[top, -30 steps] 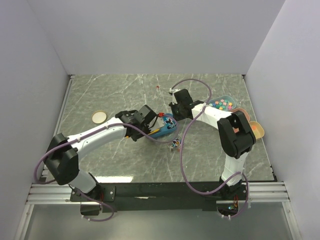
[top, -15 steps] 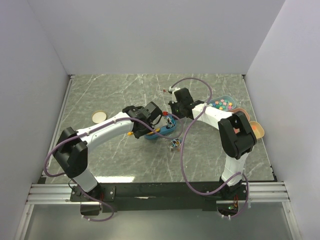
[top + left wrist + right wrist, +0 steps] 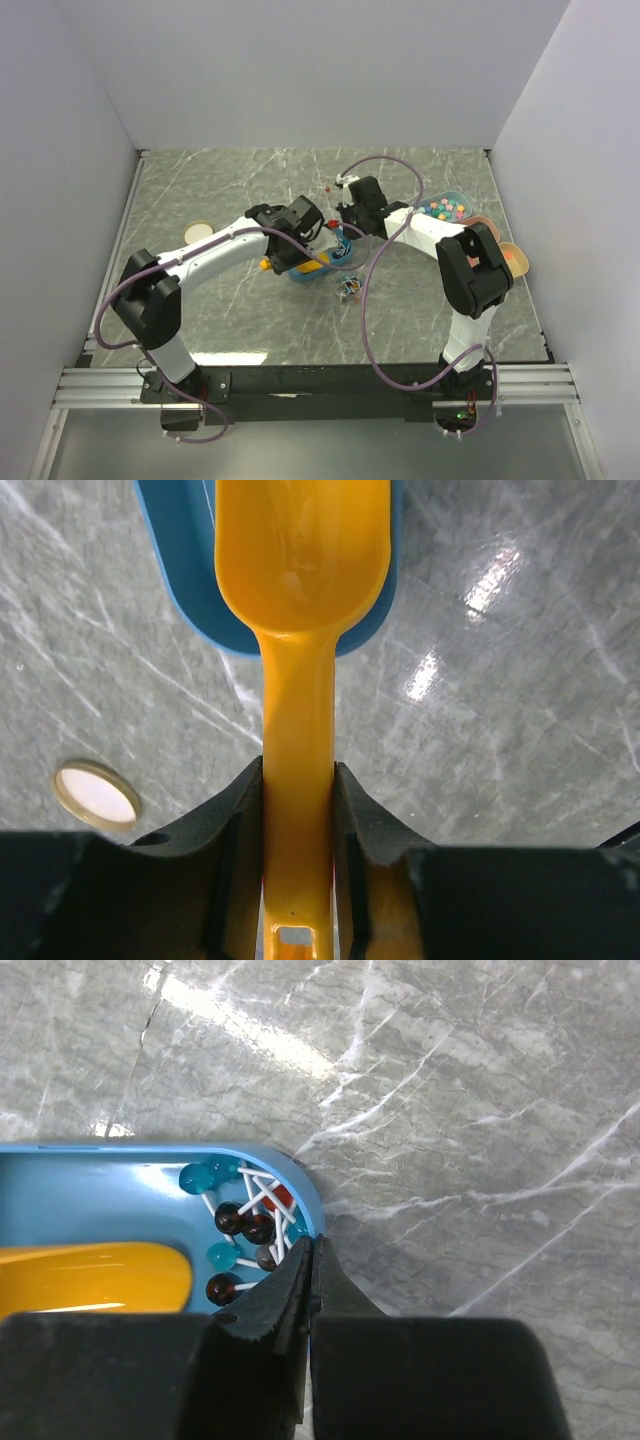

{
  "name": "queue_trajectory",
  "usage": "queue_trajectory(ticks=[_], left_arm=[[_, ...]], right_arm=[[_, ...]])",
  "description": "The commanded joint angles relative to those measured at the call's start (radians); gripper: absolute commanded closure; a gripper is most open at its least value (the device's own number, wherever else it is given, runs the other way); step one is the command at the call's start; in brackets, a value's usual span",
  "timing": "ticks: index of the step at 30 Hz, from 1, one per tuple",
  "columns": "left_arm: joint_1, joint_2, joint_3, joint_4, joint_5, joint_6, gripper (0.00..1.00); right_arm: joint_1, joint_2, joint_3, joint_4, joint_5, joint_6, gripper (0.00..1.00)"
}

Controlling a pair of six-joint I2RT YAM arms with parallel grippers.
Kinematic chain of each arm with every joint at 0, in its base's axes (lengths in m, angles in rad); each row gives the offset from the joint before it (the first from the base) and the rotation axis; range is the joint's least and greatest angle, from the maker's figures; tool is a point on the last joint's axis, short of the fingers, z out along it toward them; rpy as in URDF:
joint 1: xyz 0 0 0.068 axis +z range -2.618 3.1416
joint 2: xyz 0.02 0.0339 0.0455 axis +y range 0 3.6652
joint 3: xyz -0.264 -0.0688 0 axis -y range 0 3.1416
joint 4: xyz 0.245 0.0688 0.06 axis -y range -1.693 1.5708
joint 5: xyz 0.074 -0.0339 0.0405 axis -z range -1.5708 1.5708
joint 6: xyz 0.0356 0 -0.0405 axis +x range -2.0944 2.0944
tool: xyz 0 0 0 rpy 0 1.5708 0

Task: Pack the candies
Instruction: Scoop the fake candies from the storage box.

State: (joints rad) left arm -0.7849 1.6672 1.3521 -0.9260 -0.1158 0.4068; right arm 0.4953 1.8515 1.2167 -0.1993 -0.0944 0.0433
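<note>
Yellow scoop (image 3: 300, 570) in left gripper (image 3: 298, 785); candies (image 3: 245, 1222) in blue tray (image 3: 90, 1175)

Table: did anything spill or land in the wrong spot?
Yes. A small clump of candies lies loose on the table, just beside the blue tray instead of inside it.

Bright, even light is cast from overhead. White glare is seen on the tabletop (image 3: 490, 570) in both wrist views. The left claw (image 3: 298, 775) is rendered dark and soft.
</note>
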Motion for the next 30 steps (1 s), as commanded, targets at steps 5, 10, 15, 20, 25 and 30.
queue_trajectory(ticks=[5,10,15,20,25,30], left_arm=[[-0.001,0.057,0.079,-0.019,0.08,0.003,0.99],[-0.001,0.106,0.117,-0.027,0.088,-0.037,0.99],[-0.001,0.167,0.179,-0.053,0.128,-0.082,0.99],[0.001,0.236,0.226,-0.054,0.145,-0.138,0.99],[0.004,0.269,0.229,-0.008,0.16,-0.189,0.99],[0.009,0.282,0.211,0.068,0.192,-0.249,0.99]], right_arm=[[0.008,-0.038,-0.026,0.04,-0.013,-0.008,1.0],[0.012,-0.043,-0.031,0.044,-0.013,0.001,1.0],[0.012,-0.049,-0.037,0.047,-0.014,0.021,1.0],[0.012,-0.052,-0.046,0.052,-0.018,0.04,1.0],[0.012,-0.057,-0.062,0.064,-0.024,0.056,1.0],[0.011,-0.061,-0.077,0.084,-0.033,0.076,1.0]])
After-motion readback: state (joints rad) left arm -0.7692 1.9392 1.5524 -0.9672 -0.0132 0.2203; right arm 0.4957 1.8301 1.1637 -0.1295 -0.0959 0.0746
